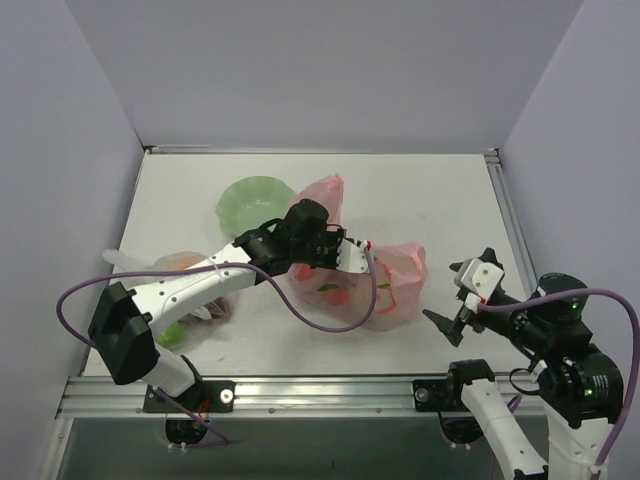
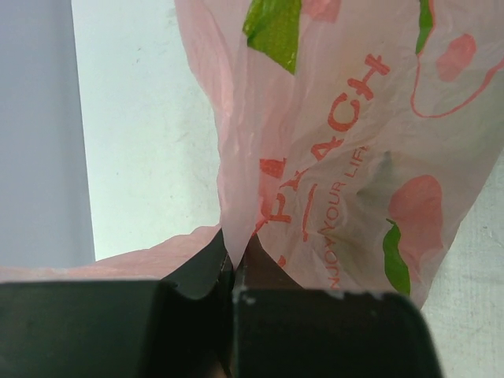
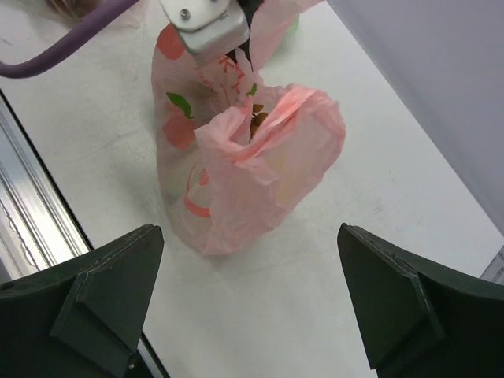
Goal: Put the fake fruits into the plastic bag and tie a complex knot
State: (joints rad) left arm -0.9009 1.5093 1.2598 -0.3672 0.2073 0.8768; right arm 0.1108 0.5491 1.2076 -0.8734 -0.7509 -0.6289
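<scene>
Top external view: a white matte tabletop [image 1: 180,190] is boxed in by plain pale lavender walls [image 1: 330,70], with an aluminium rail [image 1: 300,385] along its near edge. The thin translucent pink plastic bag with red printing [image 1: 400,290] stands at mid-table, and small fake fruits [image 1: 338,296] show dimly through its film. The left gripper [image 1: 340,252] is clenched on a fold of the bag's upper edge. The right gripper [image 1: 452,295] hangs released, jaws wide, just right of the bag and apart from it. A pale green plastic bowl [image 1: 255,200] sits behind the bag. A clear colourless bag of fruits [image 1: 185,270] lies at the left, beneath the left arm.

Bag [image 2: 346,236]: "PEACH", perhaps "ENJOY YOUR LIFE".
</scene>
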